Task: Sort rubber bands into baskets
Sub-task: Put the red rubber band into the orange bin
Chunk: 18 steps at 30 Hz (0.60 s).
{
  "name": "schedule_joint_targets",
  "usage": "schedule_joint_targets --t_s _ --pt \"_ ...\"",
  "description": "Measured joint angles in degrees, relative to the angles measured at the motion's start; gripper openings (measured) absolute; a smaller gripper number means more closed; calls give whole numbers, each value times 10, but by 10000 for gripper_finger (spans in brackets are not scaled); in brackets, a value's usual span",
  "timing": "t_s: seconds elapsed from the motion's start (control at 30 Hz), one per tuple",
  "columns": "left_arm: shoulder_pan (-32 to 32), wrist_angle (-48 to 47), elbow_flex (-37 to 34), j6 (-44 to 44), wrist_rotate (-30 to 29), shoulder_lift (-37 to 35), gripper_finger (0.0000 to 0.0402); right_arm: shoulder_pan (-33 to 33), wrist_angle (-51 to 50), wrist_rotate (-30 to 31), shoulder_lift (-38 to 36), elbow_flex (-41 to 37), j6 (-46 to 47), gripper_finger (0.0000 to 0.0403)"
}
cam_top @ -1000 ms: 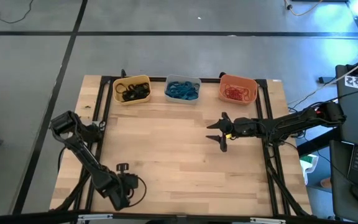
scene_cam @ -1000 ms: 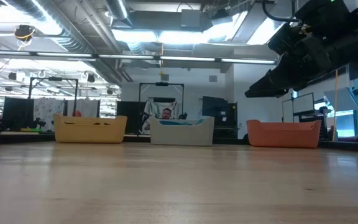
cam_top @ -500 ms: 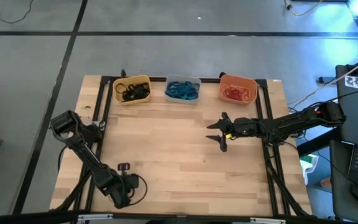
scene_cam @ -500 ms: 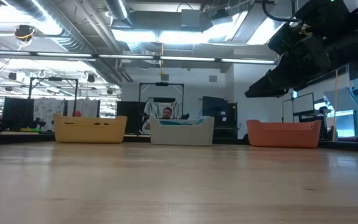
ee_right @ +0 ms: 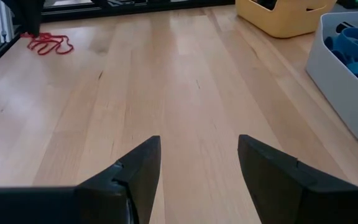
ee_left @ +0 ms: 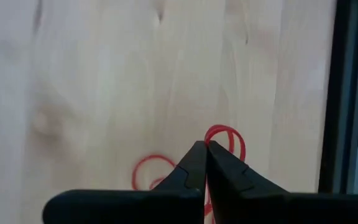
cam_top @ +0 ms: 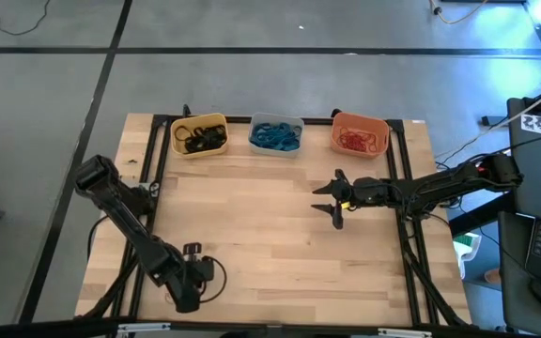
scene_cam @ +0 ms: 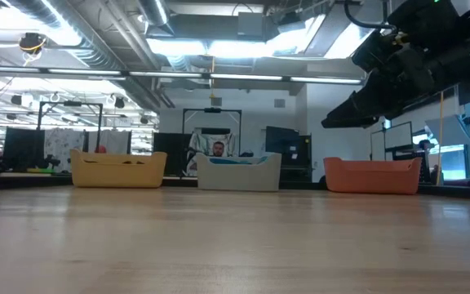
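A small cluster of red rubber bands (ee_left: 224, 133) lies on the wooden table near its front left; it also shows in the right wrist view (ee_right: 47, 43). My left gripper (ee_left: 203, 145) is shut with its tips down at these bands; in the high view it (cam_top: 193, 251) is near the front left. My right gripper (cam_top: 332, 200) is open and empty above the table's middle right, and shows in its own view (ee_right: 199, 163). At the far edge stand the yellow basket (cam_top: 200, 134) with black bands, the pale grey basket (cam_top: 276, 134) with blue bands and the orange basket (cam_top: 360, 134) with red bands. My left gripper comes from above, pointing down, with its shut tips on the red bands; one loop (ee_left: 221, 129) comes out right beside the tips and another (ee_left: 146, 163) shows past the other finger. The fingers hide the place of contact. The loops lie flat on the table.
Black frame rails run along the table's left (cam_top: 155, 178) and right (cam_top: 404, 178) sides. The wide middle of the tabletop (cam_top: 261, 216) is bare wood. In the low view the baskets stand in a row at the far edge (scene_cam: 240, 171), and a person sits behind them.
My left arm has swung, and its gripper has edged a little toward the table's right edge, closing shut and staying low at the red bands.
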Motion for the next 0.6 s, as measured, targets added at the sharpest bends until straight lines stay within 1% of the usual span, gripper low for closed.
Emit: schedule_joint_targets --t_s 0.1,0.27,0.43,0.53,0.6 --pt "10 0 0 17 -22 -17 3 0 0 0 0 0 0 215" --pt "35 7 1 52 -90 -50 9 0 -1 0 0 0 0 215" --pt "62 38 1 103 -176 -78 6 0 -1 0 0 0 0 215" --pt "80 70 1 136 -234 -80 5 0 -2 0 0 0 0 215" --pt "91 96 0 164 -261 -80 8 0 -4 0 0 0 0 215"
